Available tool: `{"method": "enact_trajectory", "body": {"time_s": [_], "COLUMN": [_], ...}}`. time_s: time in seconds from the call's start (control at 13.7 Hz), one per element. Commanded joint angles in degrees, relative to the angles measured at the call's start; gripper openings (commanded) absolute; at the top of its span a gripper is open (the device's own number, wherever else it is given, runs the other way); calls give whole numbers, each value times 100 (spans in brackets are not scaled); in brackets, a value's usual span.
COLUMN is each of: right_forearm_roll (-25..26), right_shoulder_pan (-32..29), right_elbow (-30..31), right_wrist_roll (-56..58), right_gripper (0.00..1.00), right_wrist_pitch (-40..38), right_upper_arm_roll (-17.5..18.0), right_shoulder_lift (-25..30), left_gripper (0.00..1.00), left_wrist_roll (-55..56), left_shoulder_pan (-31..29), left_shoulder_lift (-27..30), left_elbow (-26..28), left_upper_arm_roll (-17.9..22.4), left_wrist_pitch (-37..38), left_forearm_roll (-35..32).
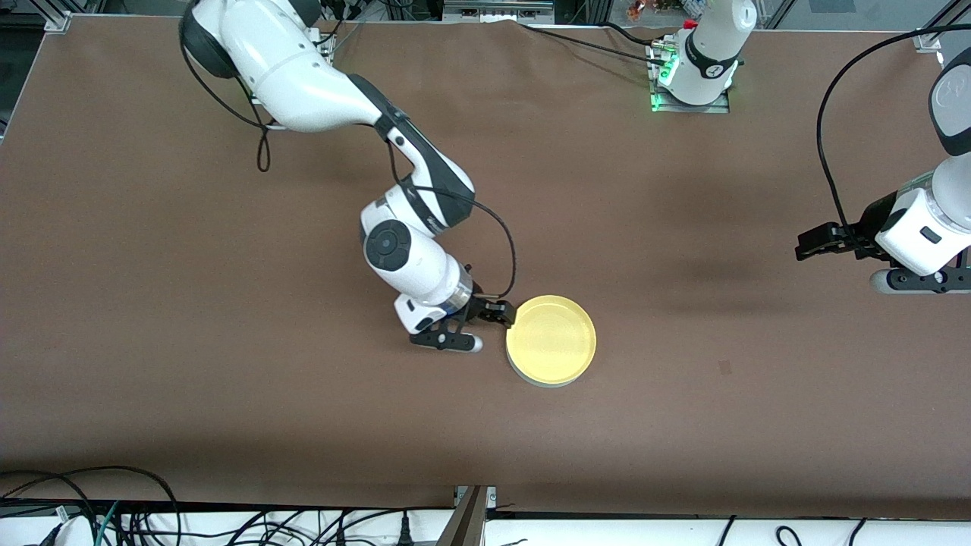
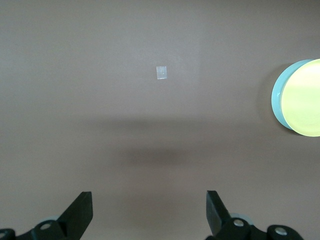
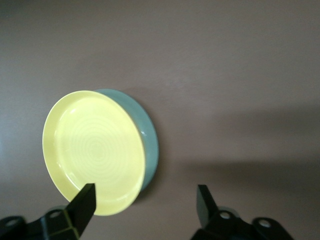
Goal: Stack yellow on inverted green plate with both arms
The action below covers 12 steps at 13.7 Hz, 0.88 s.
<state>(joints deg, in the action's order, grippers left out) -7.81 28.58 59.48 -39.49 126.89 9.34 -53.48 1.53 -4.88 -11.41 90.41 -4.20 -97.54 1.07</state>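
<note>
Resting: round yellow plastic plate (image 1: 551, 338) atop inverted pale green plate (image 3: 149, 135).
Right gripper (image 1: 474, 327) open beside the stack; left gripper (image 2: 150, 212) open, waiting well apart from it.

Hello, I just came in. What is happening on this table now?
The yellow plate lies stacked on the green plate near the middle of the table. The right claw is beside the stack with its fingers open, holding nothing. The left claw, also open and empty, waits over bare table toward the left arm's end. The stacking looks done.
</note>
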Motion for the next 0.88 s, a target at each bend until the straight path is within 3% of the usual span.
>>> {"method": "enact_trajectory", "body": {"time_s": [0.0,0.15,0.51,0.81], "right_forearm_roll": [148,166,96,96], "right_shoulder_pan": [-203,-291,-353,-590], "right_elbow": [196,248,249,249], "right_wrist_roll": [-6,186,1749,3805], "right_gripper": [100,100,100,100], "right_wrist_pitch": [-804,-1523,-3151,-4319], "right_upper_arm_roll": [-63,-439,-2030,-3111], "right_shoulder_lift": [609,917,1471,1858], "left_gripper": [100,100,100,100], "left_wrist_roll": [-65,-65,-82,-91], "left_shoulder_pan": [5,-4,49,40], "left_shoulder_lift": [-55,-55,-98,-160], "left_elbow": [-138,-138,-286,-410], "left_upper_arm_roll": [-1,-1,-1,-1], "left_wrist_pitch": [42,42,42,42], "left_forearm_roll": [60,60,43,34]}}
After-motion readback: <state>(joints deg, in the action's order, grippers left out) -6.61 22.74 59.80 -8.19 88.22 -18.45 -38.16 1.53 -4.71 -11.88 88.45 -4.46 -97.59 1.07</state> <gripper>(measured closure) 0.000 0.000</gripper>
